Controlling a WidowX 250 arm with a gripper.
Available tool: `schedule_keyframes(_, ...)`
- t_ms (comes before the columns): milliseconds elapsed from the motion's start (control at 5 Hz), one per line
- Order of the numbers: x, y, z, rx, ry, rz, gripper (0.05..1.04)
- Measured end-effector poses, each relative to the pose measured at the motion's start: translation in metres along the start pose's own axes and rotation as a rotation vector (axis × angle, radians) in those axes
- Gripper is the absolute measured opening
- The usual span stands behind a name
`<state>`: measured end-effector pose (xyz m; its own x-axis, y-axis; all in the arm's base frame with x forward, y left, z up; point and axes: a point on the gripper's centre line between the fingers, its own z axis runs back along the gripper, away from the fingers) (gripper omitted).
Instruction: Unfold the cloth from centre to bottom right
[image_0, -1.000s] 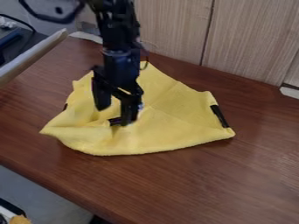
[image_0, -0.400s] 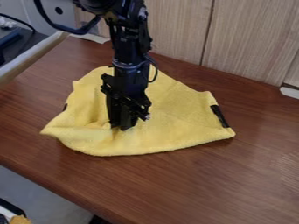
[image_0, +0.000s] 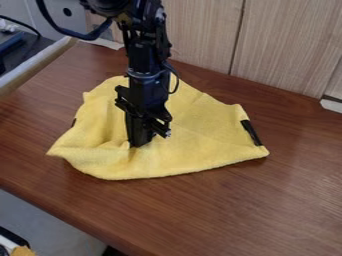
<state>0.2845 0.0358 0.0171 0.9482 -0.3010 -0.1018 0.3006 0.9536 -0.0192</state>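
Pincer (image_0: 139, 144) clamped on yellow cloth (image_0: 200, 135)

The pincer points down onto the cloth, its tips together on a fold left of the cloth's middle. Creases run from there toward the cloth's left corner. The cloth lies spread unevenly between the counter's (image_0: 220, 210) front and back edges, a black strip (image_0: 251, 132) at its right side. Wood panels (image_0: 287, 45) stand along the counter's back edge.
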Motion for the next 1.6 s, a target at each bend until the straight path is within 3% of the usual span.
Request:
schedule_keyframes(200,0.000,-0.004,0.000,-0.017,-0.004,-0.020,0.068)
schedule_keyframes(400,0.001,-0.016,0.014,-0.031,-0.042,-0.074,0.068)
schedule_keyframes(800,-0.008,-0.050,0.024,-0.026,-0.059,-0.242,0.068)
schedule_keyframes(1000,-0.022,-0.072,0.026,-0.025,-0.054,-0.346,0.068)
schedule_keyframes(1600,-0.065,-0.126,0.006,-0.040,0.044,-0.650,0.068)
